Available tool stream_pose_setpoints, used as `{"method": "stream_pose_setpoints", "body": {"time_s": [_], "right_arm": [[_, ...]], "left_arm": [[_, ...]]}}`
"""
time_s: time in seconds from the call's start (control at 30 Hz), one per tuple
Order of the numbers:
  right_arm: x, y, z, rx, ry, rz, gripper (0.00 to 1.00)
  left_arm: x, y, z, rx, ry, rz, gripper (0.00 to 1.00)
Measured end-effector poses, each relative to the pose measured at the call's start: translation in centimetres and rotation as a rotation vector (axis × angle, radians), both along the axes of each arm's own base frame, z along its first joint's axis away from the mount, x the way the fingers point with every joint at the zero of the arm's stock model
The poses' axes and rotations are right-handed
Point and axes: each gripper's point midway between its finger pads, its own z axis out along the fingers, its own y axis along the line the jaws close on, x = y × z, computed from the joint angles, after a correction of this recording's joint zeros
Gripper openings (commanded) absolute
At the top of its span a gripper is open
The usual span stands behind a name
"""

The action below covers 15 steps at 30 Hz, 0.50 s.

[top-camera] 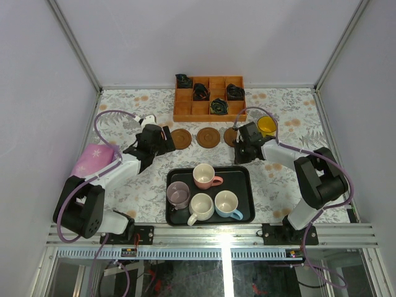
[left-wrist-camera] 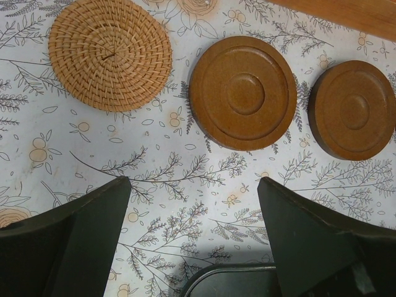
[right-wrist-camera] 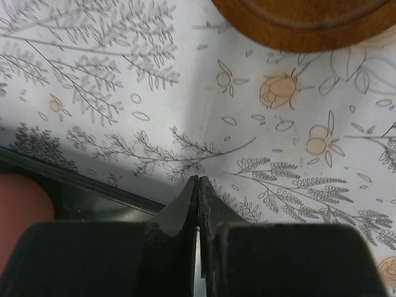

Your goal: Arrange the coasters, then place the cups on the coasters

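While L gripper (left-wrist-camera: pixel 193 185) gapes & R gripper (right-wrist-camera: pixel 198 180) sits closed, both empty, black tray (top-camera: pixel 242 178) lies near

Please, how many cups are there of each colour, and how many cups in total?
pink cup: 1
yellow cup: 1
white cup: 1
light blue cup: 1
mauve-grey cup: 1
Total: 5 cups
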Motion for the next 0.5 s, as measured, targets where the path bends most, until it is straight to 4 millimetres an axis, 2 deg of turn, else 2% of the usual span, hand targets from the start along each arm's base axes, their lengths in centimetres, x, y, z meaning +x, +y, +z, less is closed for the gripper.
{"method": "stream_pose_setpoints", "body": {"time_s": [0.13,0.3,0.5], "right_arm": [[-1.1,-0.5,-1.0,-0.016,0.028,0.001,0.01],[-1.5,-0.6,-1.1,-0.016,0.032,-0.002,0.01],[-1.7,-0.9,-0.7,-0.026,0.026,-0.006,0.16]], "left_arm": [[0.0,0.0,0.0,0.0,0.0,0.0,0.84],[0.0,0.0,0.0,0.0,0.0,0.0,0.84],[0.0,0.0,0.0,0.0,-0.001,0.0,0.84]]}}
